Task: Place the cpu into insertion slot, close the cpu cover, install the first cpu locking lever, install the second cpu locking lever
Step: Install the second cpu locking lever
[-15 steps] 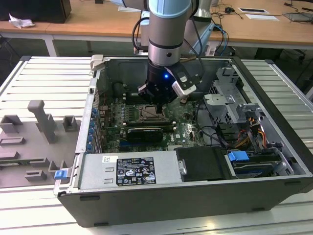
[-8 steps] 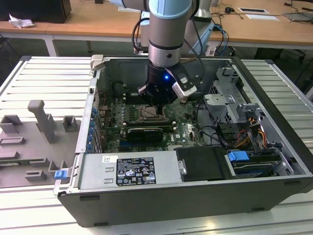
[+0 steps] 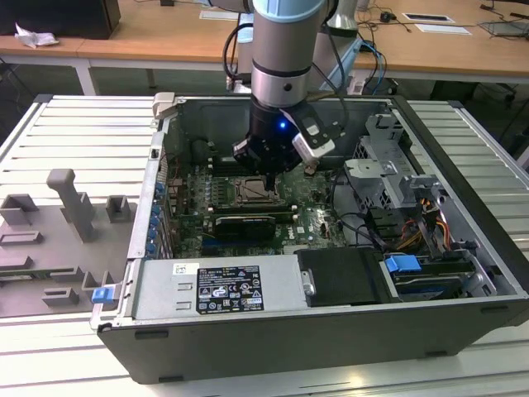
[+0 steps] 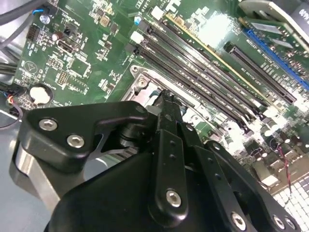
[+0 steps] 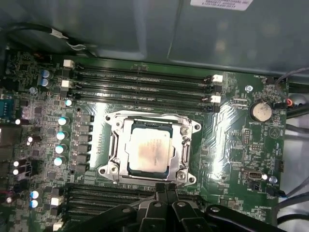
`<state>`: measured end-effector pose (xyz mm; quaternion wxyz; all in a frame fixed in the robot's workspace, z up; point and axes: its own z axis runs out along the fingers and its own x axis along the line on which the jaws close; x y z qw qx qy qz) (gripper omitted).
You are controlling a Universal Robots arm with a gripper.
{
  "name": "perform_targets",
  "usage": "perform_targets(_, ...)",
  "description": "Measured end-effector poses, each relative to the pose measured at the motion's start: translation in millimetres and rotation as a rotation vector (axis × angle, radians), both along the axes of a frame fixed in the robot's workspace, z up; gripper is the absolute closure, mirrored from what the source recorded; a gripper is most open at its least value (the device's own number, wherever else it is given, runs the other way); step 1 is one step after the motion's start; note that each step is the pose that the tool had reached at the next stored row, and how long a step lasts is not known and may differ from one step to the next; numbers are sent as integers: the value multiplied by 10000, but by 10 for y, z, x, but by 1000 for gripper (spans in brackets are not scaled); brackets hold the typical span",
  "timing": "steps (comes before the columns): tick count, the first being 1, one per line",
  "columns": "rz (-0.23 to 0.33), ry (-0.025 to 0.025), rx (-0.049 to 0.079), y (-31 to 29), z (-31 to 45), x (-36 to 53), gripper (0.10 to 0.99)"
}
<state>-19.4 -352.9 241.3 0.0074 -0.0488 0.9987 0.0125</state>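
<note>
The large dark grey steel computer case (image 3: 463, 248) lies open on its side, and its walls leave you little room. A sideways swing of the grey-and-blue jointed robot arm (image 3: 285, 50) could strike the drive cage or snag the loose cables at the socket's three o'clock in the exterior view. On the green circuit board (image 5: 231, 130), a hard press off the mark would probably flex the board or scrape the long black memory slots (image 5: 140, 84).

The small square silver metal cpu cover (image 5: 186, 140) lies down over the dark metal-rimmed insertion slot (image 3: 254, 191). The pale silver square cpu (image 5: 147, 147) is seated inside and shows through the cover's window. Whether the locking levers are hooked is not clear. A slip of the fingertips here could scratch the chip or spring a lever.

The arm comes down near-vertical from the case's twelve o'clock in the exterior view. Its black two-fingered gripper (image 5: 165, 186) points down at the socket frame's edge, about three o'clock of the socket. The fingers (image 4: 166, 104) are pressed together and seem to hold nothing.
</note>
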Motion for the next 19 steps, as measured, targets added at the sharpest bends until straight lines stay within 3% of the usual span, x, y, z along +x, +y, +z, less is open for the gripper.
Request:
perform_targets(3,-3,1,2,-30,0,-23,980)
perform_targets(4,-2,1,63,-43,-1,-44,980)
perform_targets(6,-3,18,321,-70,-12,-56,980)
perform_targets(7,-3,33,359,-88,-22,-56,980)
perform_targets(8,-4,34,367,-110,-37,-82,980)
perform_targets(11,-3,36,384,-151,-62,-273,980)
perform_targets(14,-2,39,385,-153,-122,-305,980)
perform_targets(17,-3,40,386,-153,-235,-324,980)
perform_targets(19,-4,41,459,-162,-250,-349,980)
